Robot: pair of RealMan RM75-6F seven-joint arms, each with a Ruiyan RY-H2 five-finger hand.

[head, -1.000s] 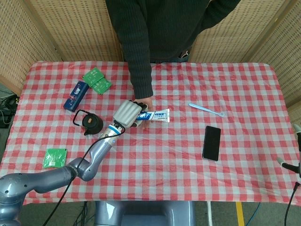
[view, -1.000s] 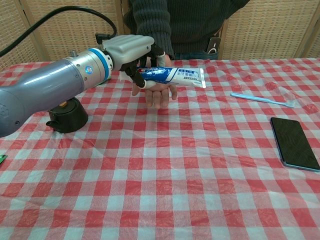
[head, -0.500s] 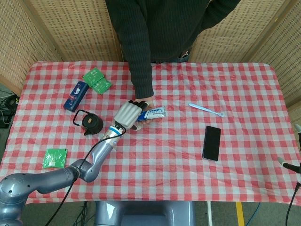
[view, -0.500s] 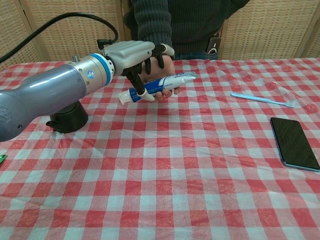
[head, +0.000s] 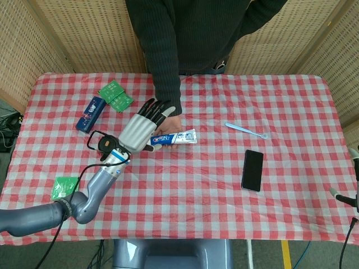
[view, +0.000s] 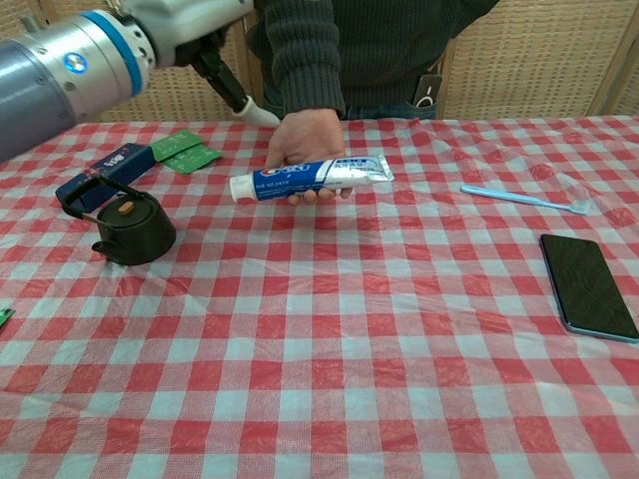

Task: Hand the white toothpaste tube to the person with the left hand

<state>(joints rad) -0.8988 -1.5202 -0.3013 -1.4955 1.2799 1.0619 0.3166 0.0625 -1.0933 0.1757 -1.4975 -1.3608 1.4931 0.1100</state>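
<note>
- White toothpaste tube with blue print (view: 312, 177) lying level in the person's bare hand (view: 305, 142), lifted off the red-and-white checked table (view: 399, 329); cap end toward the left hand, crimped end away from it.
- Left hand (head: 139, 128), grey back and black fingers (head: 155, 107), spread and holding nothing; raised just beside the cap end of the tube, apart from it in the chest view.
- In the head view, fingers of the left hand overlapping the person's dark knitted sleeve (head: 162, 61); whether touching, impossible to tell.
- Black round teapot with wire handle (view: 125, 226) just below and to the outer side of the left hand, standing on the table.
- Dark blue flat box (head: 91, 113) and green foil packets (head: 116, 95) beyond the teapot, further out from the left hand.
- Another green packet (head: 65, 186) near the table edge, back along the left forearm.
- Pale blue toothbrush (view: 521, 198) well apart, past the tube's crimped end.
- Black smartphone (view: 586, 284) further off on the same side, flat on the table.
- Right hand hardly showing: only a sliver of something at the far right edge of the head view, state not possible to tell.
</note>
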